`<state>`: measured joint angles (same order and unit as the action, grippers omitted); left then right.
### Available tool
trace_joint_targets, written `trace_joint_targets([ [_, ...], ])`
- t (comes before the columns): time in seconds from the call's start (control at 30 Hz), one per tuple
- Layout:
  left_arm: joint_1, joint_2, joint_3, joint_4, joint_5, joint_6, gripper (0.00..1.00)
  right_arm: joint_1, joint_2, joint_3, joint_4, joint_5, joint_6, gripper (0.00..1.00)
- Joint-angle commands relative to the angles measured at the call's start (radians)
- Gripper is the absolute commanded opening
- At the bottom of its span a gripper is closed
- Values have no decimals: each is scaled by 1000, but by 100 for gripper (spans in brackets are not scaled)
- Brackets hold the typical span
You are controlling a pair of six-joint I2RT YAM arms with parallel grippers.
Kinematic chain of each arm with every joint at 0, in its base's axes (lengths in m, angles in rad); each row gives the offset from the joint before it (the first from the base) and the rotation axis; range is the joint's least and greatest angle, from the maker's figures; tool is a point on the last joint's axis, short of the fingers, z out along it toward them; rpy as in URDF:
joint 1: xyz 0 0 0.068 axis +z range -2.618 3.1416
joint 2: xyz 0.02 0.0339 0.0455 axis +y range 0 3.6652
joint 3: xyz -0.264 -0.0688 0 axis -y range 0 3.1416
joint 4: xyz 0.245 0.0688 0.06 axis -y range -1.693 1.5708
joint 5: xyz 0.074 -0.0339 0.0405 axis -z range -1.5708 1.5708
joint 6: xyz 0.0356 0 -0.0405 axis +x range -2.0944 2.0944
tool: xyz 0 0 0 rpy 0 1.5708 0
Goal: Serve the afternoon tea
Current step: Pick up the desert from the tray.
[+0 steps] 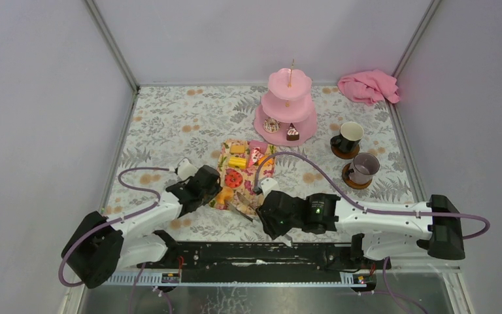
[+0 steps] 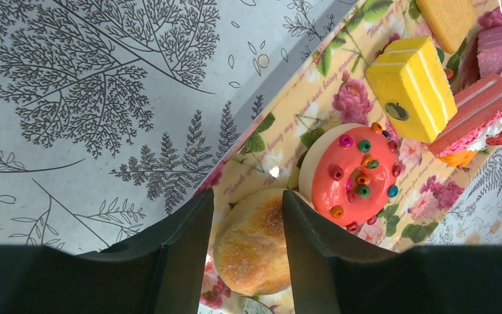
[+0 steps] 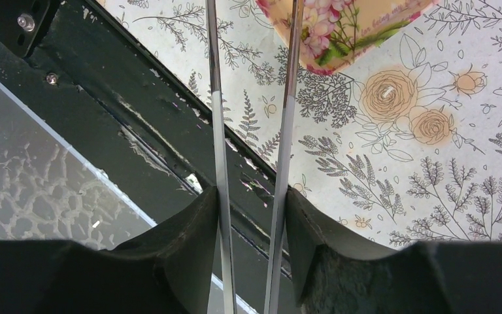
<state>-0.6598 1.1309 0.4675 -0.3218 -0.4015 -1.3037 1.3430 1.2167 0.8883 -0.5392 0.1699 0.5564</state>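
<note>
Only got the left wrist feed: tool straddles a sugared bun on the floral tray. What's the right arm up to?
Observer: The right tool is clamped on metal tongs, blades running toward the near corner of the tray.
Operator: Anything on the stand?
Observer: Yes, the pink stand has a doughnut and a chocolate cake on its bottom tier.
Operator: Mugs?
Observer: The black mug and grey mug stand upright to the right of the tray, off the stand.
</note>
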Motion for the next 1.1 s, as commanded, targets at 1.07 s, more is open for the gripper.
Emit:
trace_joint_targets([
  [1.07,8,32,-5,122,74,43,45,6,153,110,54,87,-116,49],
])
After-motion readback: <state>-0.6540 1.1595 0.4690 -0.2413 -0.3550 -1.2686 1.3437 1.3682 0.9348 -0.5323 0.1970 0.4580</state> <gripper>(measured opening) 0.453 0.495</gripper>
